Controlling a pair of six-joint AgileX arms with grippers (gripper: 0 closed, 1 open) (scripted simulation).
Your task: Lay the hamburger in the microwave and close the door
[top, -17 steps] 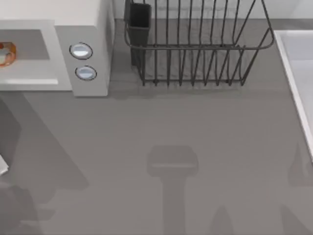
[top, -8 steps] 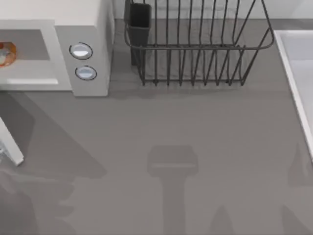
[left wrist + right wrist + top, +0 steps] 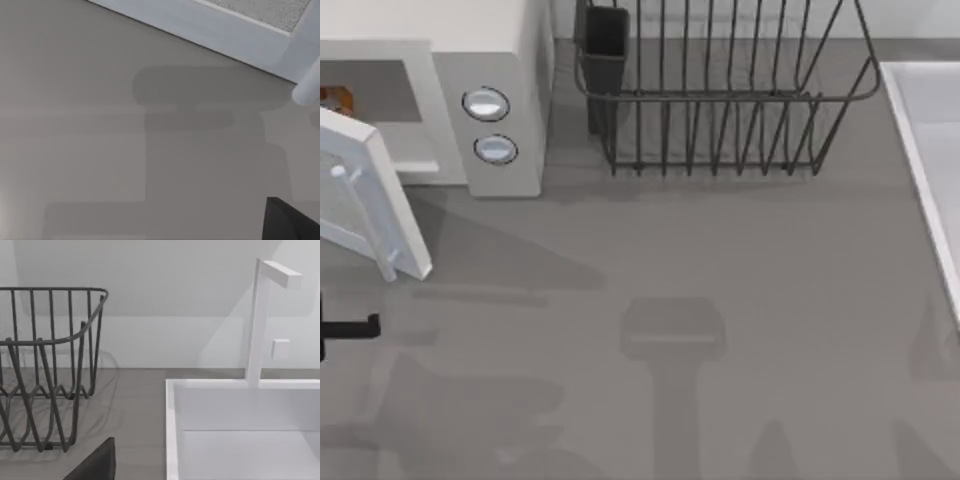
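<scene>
The white microwave [image 3: 470, 40] stands at the table's back left, its grey panel carrying two round knobs [image 3: 485, 104]. Inside its cavity a sliver of the orange-brown hamburger [image 3: 332, 98] peeks out past the door's top edge. The white-framed door [image 3: 375, 195] stands partly swung in, at an angle across the opening, with its slim handle [image 3: 340, 172] facing out. The left wrist view shows the door's frame [image 3: 210, 27], speckled window [image 3: 265, 7] and handle end [image 3: 307, 85] close by. A dark part of my left gripper [image 3: 355, 327] pokes in at the left edge, in front of the door and apart from it.
A dark wire dish rack [image 3: 720, 100] holding a dark cup [image 3: 605, 45] stands behind the table's middle. A white sink [image 3: 930, 150] with a faucet [image 3: 260, 320] fills the right side. A dark part of my right gripper [image 3: 95, 465] sits near the rack [image 3: 45, 365] and the sink.
The door has swung from wide open toward the microwave front, now hiding most of the hamburger. My left gripper has come into view at the left edge.
</scene>
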